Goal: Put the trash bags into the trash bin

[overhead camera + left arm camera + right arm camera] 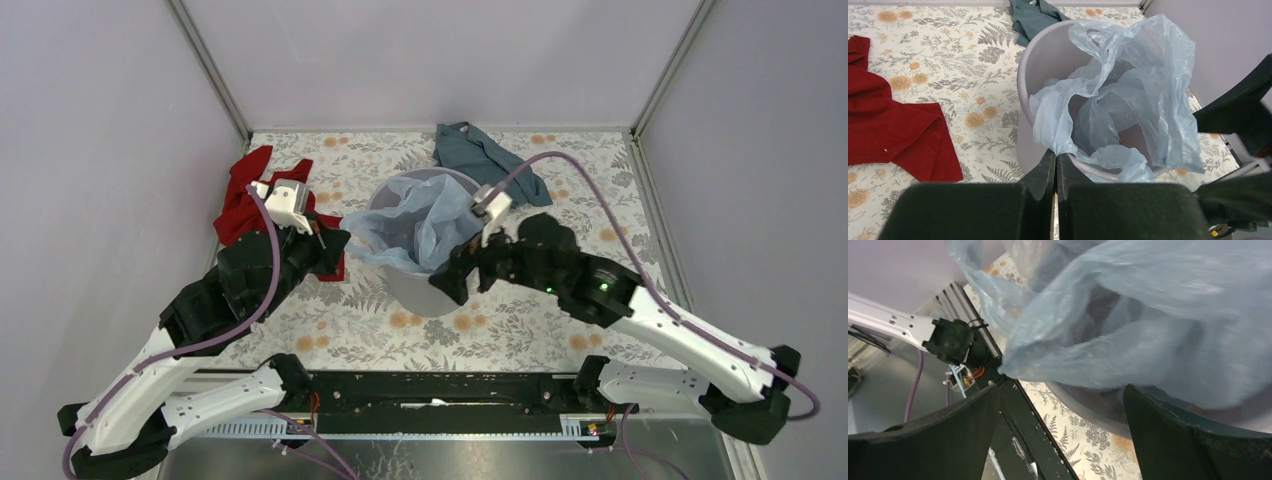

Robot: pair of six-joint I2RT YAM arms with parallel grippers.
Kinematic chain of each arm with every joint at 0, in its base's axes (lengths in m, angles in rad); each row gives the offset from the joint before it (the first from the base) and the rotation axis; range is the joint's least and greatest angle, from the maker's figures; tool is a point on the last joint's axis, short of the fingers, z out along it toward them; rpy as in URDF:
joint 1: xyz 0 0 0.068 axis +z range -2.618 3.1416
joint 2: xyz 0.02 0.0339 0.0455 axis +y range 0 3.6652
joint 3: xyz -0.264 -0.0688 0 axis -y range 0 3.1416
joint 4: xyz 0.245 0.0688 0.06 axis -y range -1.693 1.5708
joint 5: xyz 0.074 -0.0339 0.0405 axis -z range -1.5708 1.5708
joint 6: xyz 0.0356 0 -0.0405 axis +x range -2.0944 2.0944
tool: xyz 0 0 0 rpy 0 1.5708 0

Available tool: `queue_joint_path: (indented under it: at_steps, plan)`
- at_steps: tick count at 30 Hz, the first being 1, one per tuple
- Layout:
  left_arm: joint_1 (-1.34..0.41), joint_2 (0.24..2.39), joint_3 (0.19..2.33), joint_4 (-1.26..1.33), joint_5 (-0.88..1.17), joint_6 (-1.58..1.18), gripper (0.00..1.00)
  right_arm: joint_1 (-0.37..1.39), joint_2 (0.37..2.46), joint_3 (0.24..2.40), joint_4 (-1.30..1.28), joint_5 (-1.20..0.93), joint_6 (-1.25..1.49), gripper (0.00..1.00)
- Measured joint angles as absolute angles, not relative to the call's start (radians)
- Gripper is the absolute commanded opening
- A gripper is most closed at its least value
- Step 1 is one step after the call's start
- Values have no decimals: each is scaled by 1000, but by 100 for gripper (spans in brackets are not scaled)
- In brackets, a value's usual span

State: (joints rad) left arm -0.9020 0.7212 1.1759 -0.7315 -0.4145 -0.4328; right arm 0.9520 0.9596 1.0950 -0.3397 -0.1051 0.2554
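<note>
Plastic of the pale blue trash bag lies bunched across the mouth of the trash bin, most of it sunk inside and crumpled against the inner wall, with loose folds draped over the rim on the left and near sides. In the left wrist view the trash bag billows above the far right rim, and one corner tapers down to the tips of the left end effector, whose fingers are pressed together on that corner just outside the bin's near rim. From above, the left end effector sits at the bin's left side, touching the overhanging film. The right end effector is at the near right rim; its wrist view shows the right end effector spread wide, gripping nothing, with the trash bag hanging just above the gap. The bin stands upright on the floral bench. A red cloth lies left of the bin and a teal-grey cloth behind it.
</note>
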Motion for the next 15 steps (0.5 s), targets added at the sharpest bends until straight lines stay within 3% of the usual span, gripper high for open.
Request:
queue_joint_path:
  at_steps: [7, 15]
  plan:
    - [-902, 722, 1193, -728, -414, -437, 0, 1207, 1110, 1136, -273, 258, 70, 100]
    - [-902, 722, 1197, -726, -415, -447, 0, 1351, 1192, 1136, -166, 723, -157, 100]
